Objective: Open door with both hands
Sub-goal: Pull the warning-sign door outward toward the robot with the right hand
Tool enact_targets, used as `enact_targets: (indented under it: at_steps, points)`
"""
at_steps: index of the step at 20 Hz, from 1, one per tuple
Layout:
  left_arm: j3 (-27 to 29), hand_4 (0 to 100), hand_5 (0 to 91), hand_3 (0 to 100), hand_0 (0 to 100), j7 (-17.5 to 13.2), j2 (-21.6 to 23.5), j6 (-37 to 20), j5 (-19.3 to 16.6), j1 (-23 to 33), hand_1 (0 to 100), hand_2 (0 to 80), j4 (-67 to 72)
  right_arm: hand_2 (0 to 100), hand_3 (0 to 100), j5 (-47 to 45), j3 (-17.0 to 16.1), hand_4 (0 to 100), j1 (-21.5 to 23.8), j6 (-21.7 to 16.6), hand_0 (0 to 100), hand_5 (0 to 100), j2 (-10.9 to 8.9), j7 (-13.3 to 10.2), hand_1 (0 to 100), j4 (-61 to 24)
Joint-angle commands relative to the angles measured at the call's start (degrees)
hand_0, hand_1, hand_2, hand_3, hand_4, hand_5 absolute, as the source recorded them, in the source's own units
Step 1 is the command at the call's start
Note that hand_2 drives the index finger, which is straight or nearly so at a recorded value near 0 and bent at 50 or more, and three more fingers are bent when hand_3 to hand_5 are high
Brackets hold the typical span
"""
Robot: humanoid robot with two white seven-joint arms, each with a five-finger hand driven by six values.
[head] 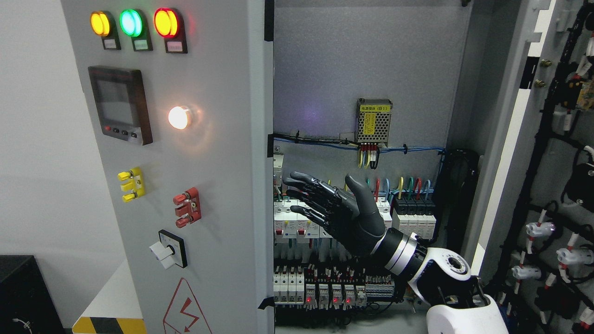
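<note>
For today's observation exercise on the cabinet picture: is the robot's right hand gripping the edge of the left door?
No: the right hand hovers with fingers spread in front of the breakers, clear of the left door.

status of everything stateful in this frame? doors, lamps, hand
Left door: nearly closed.
Right door: swung open, wiring side showing.
Top indicator lamps: all three lit.
White lamp: lit.
Panel meter: screen blank.
Rotary switch: handle pointing lower left.
Right robot hand: fingers spread, holding nothing, inside the cabinet opening.
Left robot hand: not in view.
</note>
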Motion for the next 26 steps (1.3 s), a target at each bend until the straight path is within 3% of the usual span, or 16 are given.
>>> enact_targets:
  at_steps: [1, 13, 26]
  points:
    - [-0.18, 0, 0.0, 0, 0, 0.02, 0.00, -0.05, 0.97, -1.93, 0, 0.0, 0.18, 0, 0, -2.33, 7.43, 0, 5.07, 0.02, 0, 0, 0.17, 0.14, 0, -8.58]
    - [-0.18, 0, 0.0, 0, 0, 0.02, 0.00, -0.05, 0.97, -1.93, 0, 0.0, 0.18, 0, 0, -4.71, 13.67, 0, 10.53, 0.11, 0, 0, 0.26, 0.22, 0, -14.56]
    - [-0.18, 0, 0.0, 0, 0, 0.02, 0.00, -0.05, 0.97, -1.93, 0, 0.0, 0.18, 0, 0, -4.79, 19.38, 0, 11.76, 0.02, 0, 0, 0.88, 0.22, 0, -15.01]
